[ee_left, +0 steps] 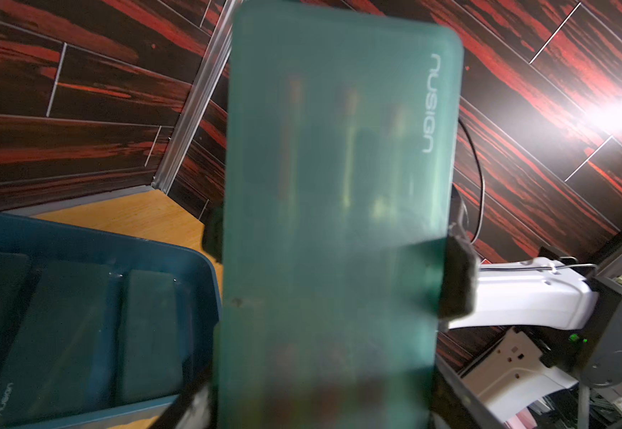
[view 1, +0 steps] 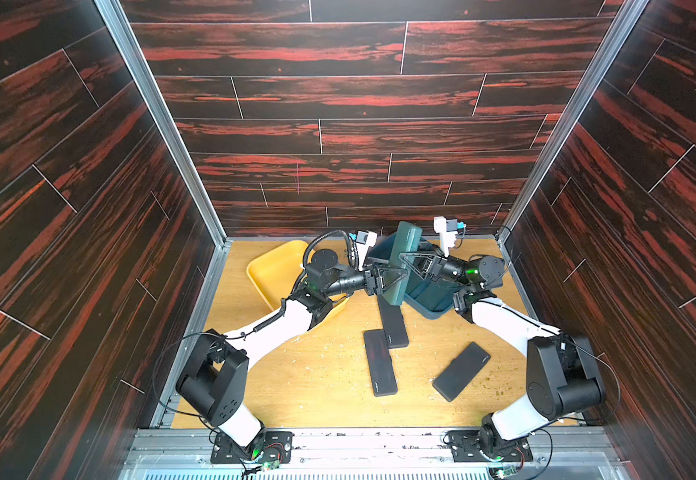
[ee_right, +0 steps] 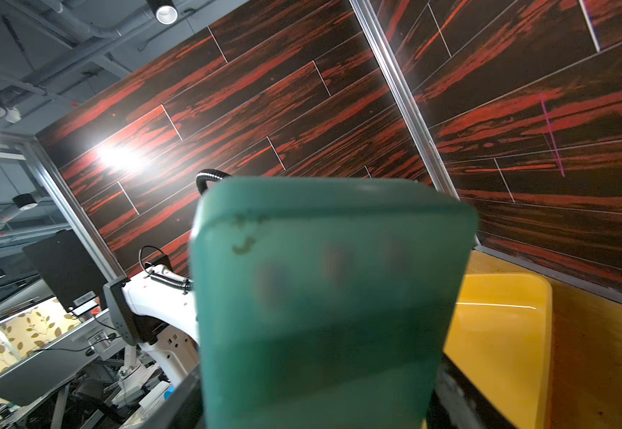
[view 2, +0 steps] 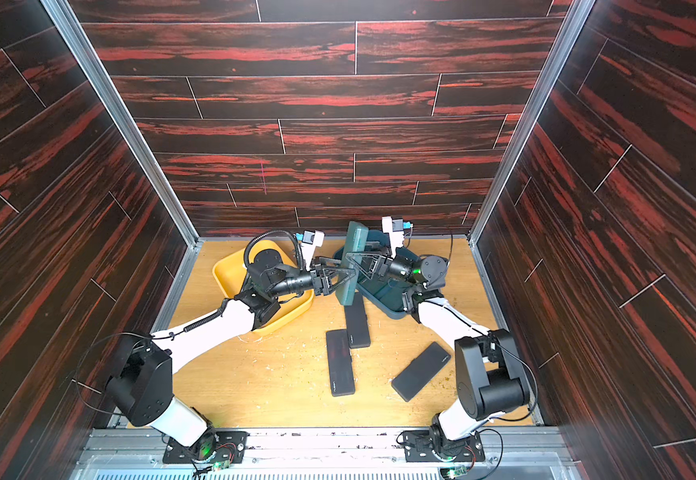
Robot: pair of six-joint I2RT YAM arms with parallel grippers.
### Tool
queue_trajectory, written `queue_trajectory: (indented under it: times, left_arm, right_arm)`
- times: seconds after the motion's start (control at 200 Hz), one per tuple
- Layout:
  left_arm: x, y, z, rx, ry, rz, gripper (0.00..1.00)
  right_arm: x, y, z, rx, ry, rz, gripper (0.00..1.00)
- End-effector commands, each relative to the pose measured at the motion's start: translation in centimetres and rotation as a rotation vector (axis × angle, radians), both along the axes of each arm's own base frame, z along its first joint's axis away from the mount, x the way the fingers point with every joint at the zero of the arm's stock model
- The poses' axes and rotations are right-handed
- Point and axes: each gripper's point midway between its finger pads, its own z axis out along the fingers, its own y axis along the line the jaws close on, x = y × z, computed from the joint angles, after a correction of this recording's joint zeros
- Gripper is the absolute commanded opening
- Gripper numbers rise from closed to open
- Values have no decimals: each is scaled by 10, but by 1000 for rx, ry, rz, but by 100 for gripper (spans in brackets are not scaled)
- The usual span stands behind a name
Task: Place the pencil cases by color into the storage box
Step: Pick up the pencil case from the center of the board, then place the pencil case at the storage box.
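A dark green pencil case point(view 1: 408, 239) point(view 2: 355, 241) hangs upright in the air above the near rim of the dark blue storage box point(view 1: 433, 311) point(ee_left: 79, 237). My left gripper point(view 1: 396, 281) point(ee_left: 324, 408) is opening on its lower part from the left. My right gripper point(view 1: 406, 261) point(ee_right: 317, 408) is shut on the same case point(ee_left: 339, 167) point(ee_right: 331, 297) from the right, a little higher. One right finger point(ee_left: 458, 275) shows pressed on the case's edge. Three more green cases point(ee_left: 60, 334) point(ee_left: 149, 327) lie inside the box. Three black pencil cases point(view 1: 379, 363) point(view 1: 394, 326) point(view 1: 461, 370) lie flat on the table.
A yellow tray point(view 1: 273, 266) point(ee_right: 499, 334) stands at the back left, partly under my left arm. Dark wood-pattern walls close in the table on three sides. The wooden tabletop point(view 1: 321, 374) is scuffed and speckled.
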Motion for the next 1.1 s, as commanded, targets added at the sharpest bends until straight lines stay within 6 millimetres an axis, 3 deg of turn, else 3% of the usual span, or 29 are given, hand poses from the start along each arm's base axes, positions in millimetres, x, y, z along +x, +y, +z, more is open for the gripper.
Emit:
queue_trajectory:
  times: [0.0,0.336,0.656,0.882,1.097]
  left_arm:
    - [-6,-1,39,-52,-123,1,78]
    - [10,23,37,-44,-134,87,84]
    - [18,55,6,91,-128,239,85]
    - [30,76,-23,204,-86,379,85]
    - [49,111,-60,386,-3,604,84]
  right_arm:
    - [16,-3,7,-34,-52,-125,56]
    - [41,-10,-4,-75,-2,-265,54]
    - [83,-32,-33,-195,129,-524,53]
    - [127,-74,-69,-371,273,-848,53]
    - [158,-114,-110,-558,415,-1087,53]
